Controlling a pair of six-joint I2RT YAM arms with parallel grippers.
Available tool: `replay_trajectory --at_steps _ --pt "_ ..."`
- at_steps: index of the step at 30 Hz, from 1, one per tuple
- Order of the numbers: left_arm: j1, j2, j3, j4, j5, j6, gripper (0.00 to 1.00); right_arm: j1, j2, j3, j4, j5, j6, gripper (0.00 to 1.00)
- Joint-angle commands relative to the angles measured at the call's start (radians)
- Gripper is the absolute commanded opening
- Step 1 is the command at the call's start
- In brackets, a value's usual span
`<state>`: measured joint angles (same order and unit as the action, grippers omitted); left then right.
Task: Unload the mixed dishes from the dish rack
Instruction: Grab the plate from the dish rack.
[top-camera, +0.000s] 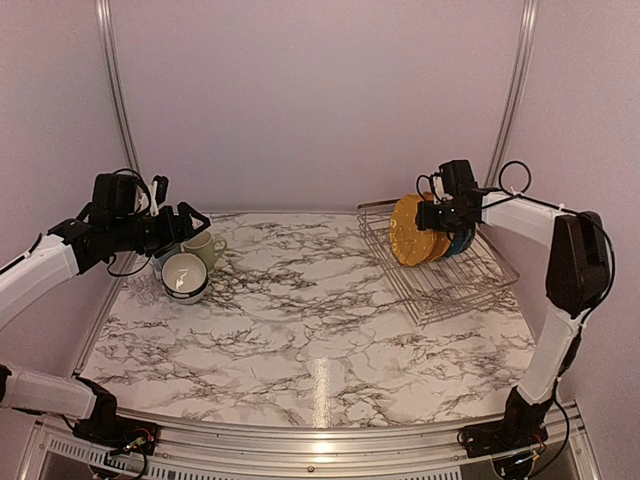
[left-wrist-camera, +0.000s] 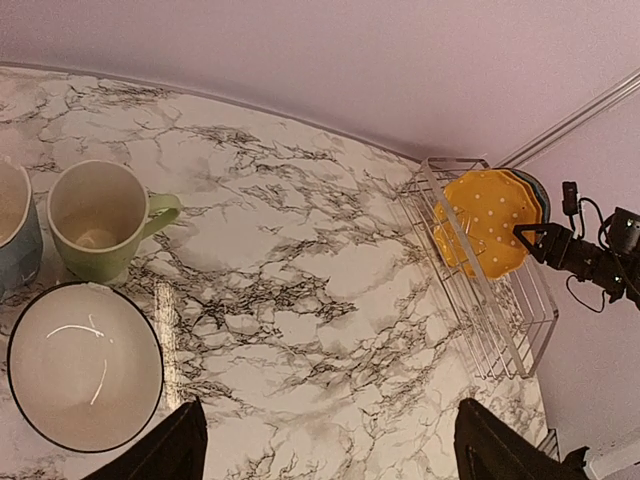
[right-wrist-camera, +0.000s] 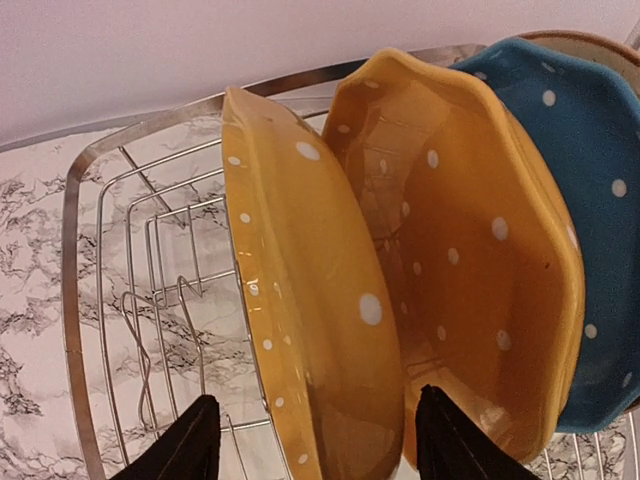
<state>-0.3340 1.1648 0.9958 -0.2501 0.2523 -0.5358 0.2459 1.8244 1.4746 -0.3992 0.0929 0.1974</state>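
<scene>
Right pincer (right-wrist-camera: 315, 400) is spread, its black fingers (right-wrist-camera: 190, 445) straddling the front mustard-yellow plate (right-wrist-camera: 300, 300), glossy, scalloped, white-dotted. I find it standing on edge in the silver wire dish rack (top-camera: 465, 283) at the bench's far right corner. Left pincer (left-wrist-camera: 330, 405), likewise spread, hangs above the round white bowl (left-wrist-camera: 85, 365), far left corner.

Desk (top-camera: 300, 330) in a white marble pattern with grey-black veins; wall (top-camera: 320, 100) plain pale lilac; dish rack (right-wrist-camera: 70, 260) of shiny silver wire; two mustard-yellow plates (right-wrist-camera: 310, 300) scattered with white dots; blue plate (right-wrist-camera: 590, 200) in deep teal-blue with the same white dots; bowl (left-wrist-camera: 80, 365) white with a thin dark rim; pale-green mug (left-wrist-camera: 95, 225) with a cream inside; light-blue mug (left-wrist-camera: 15, 245) beside it; arms (top-camera: 552, 350) white with black joints; left pincer (left-wrist-camera: 325, 440) and right pincer (right-wrist-camera: 315, 445) both black.
</scene>
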Motion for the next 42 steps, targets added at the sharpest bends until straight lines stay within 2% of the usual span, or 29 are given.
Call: replay_trajectory --at_steps 1,10,21,29,33,42 --pt "-0.003 -0.03 0.027 -0.014 -0.033 0.004 0.88 -0.01 0.038 0.055 0.042 -0.044 -0.004 0.62" --pt "-0.003 -0.023 0.029 -0.017 -0.022 0.005 0.88 -0.026 0.079 0.06 0.078 -0.116 0.011 0.44" --pt "-0.003 -0.037 0.007 -0.021 -0.03 0.005 0.88 -0.036 0.097 0.076 0.094 -0.13 -0.005 0.34" --pt "-0.003 -0.042 0.003 -0.024 -0.036 0.005 0.88 -0.034 0.053 0.081 0.073 -0.115 -0.002 0.18" --pt "-0.005 -0.035 0.0 -0.015 -0.025 -0.001 0.88 -0.034 0.032 0.095 0.058 -0.114 -0.011 0.06" --pt "-0.01 -0.036 0.0 -0.012 -0.028 -0.003 0.88 -0.029 -0.013 0.159 0.009 -0.098 -0.035 0.0"
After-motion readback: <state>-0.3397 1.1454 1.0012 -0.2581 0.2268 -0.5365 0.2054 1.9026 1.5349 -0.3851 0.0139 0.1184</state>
